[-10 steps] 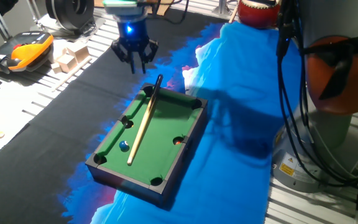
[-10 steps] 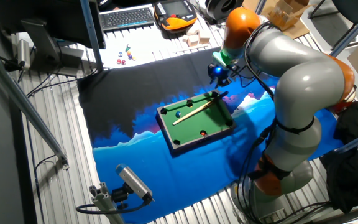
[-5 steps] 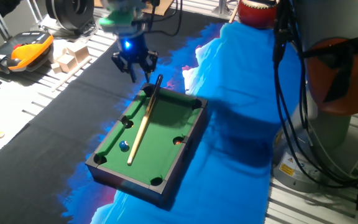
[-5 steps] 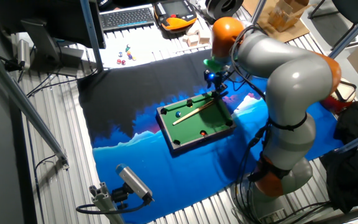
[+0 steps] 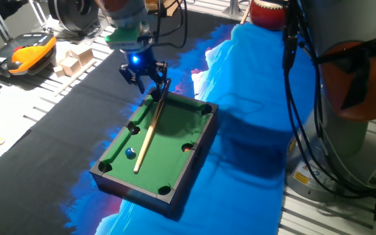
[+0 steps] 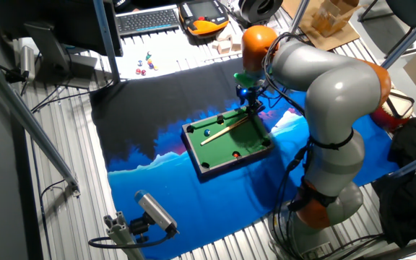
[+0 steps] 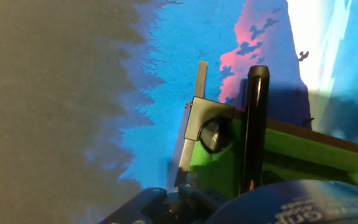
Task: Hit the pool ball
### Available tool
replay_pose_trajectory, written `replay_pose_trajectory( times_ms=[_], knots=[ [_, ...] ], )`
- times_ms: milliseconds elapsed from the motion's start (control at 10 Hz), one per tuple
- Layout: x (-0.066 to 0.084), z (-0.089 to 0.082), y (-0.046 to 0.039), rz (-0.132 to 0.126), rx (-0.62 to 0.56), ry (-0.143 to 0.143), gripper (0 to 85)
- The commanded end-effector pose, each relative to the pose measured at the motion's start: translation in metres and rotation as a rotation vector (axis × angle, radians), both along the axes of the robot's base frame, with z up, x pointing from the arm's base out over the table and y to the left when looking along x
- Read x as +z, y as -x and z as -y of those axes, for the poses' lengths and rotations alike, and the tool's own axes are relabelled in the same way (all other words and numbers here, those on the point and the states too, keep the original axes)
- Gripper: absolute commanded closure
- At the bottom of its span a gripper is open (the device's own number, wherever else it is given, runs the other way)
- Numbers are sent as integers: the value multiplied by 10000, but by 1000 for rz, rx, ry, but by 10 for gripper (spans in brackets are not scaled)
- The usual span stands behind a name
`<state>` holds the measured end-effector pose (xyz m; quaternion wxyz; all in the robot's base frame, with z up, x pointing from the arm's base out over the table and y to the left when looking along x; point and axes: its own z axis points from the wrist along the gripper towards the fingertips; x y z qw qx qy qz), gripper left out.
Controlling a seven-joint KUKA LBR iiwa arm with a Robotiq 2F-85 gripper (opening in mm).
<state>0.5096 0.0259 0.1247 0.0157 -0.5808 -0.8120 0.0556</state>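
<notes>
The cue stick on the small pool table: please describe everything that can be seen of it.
The cue stick is a thin, straight rod, pale wood-coloured along most of its length with a black butt end. It lies diagonally on the green felt of the pool table, its black end resting over the far rail beneath the gripper. Its pale tip lies near the pool ball.

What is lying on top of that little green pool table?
On the pool table lie a wooden cue stick, its dark end under the claw, a small blue ball beside the cue, and a reddish ball in a side pocket. Most of the pockets' insides look dark.
</notes>
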Motion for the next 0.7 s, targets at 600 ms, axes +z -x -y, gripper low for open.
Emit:
replay_pose_trajectory(
  times_ms=[600],
  knots=[
    [103,-131,-101,19,-15,-46,340]
  ],
)
